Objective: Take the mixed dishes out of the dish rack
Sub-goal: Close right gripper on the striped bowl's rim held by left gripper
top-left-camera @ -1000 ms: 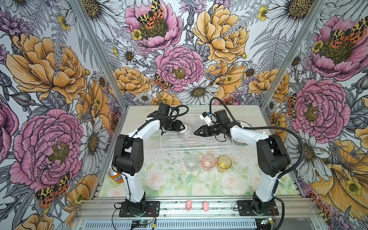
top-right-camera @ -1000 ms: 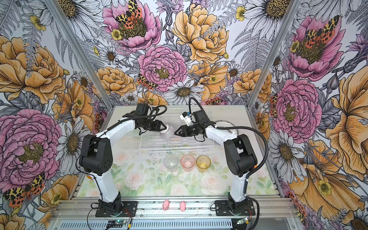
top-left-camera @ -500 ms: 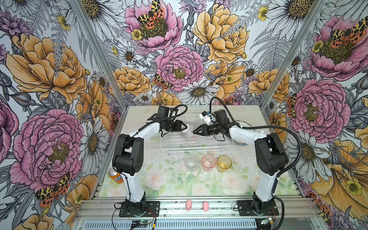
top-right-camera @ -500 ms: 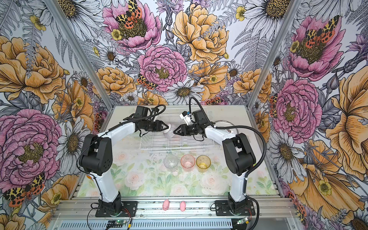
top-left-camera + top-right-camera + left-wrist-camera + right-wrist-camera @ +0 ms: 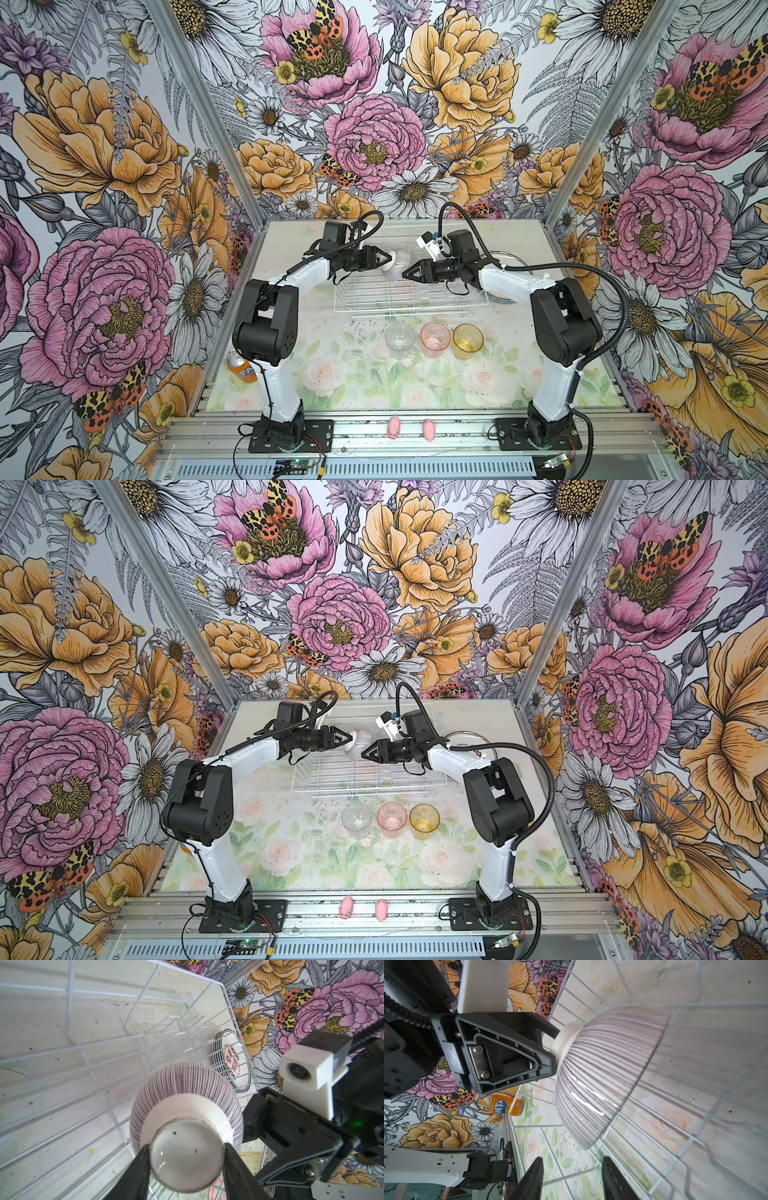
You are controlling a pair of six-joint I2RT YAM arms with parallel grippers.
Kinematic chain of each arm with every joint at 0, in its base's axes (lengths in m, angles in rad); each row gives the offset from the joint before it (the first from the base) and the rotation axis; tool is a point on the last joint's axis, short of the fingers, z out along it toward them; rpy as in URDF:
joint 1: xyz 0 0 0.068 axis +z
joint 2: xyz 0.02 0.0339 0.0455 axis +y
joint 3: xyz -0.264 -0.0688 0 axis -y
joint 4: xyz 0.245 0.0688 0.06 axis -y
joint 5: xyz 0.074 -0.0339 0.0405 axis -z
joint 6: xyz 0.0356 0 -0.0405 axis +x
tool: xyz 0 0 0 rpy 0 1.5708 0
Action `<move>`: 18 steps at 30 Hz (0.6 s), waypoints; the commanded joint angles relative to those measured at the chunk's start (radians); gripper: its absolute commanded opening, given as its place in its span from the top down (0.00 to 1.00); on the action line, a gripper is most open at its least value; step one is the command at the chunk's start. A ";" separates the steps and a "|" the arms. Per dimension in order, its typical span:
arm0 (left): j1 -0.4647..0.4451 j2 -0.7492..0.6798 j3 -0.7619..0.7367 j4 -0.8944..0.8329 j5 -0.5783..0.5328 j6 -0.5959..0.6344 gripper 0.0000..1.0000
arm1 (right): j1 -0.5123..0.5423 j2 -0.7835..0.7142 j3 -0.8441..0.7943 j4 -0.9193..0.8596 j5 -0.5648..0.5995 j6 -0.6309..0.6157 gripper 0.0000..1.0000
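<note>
Left jaws gripping ribbed bowl (image 5: 187,1093), right jaws parted, empty, orange can (image 5: 504,1107) lettered "NTA"

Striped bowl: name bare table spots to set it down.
Free: the floral mat in front of the clear, pink and amber glass tumblers, between the arm bases. Crowded: the strip between tumblers and white wire dish rack; stacked dark-rimmed plates right of it.

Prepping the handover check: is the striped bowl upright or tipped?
Tipped on its side: the left pincer grips the bowl by its foot ring, mouth pointing sideways over the dish rack.
</note>
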 commanded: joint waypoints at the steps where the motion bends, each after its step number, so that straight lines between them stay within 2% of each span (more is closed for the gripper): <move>1: 0.002 -0.045 -0.006 0.106 0.078 -0.036 0.62 | -0.019 0.011 -0.041 0.215 -0.048 0.109 0.51; 11: -0.001 -0.044 -0.012 0.121 0.090 -0.048 0.63 | -0.021 0.005 -0.058 0.321 -0.058 0.152 0.50; 18: -0.007 -0.045 -0.015 0.150 0.105 -0.070 0.63 | -0.022 0.025 -0.073 0.476 -0.090 0.253 0.51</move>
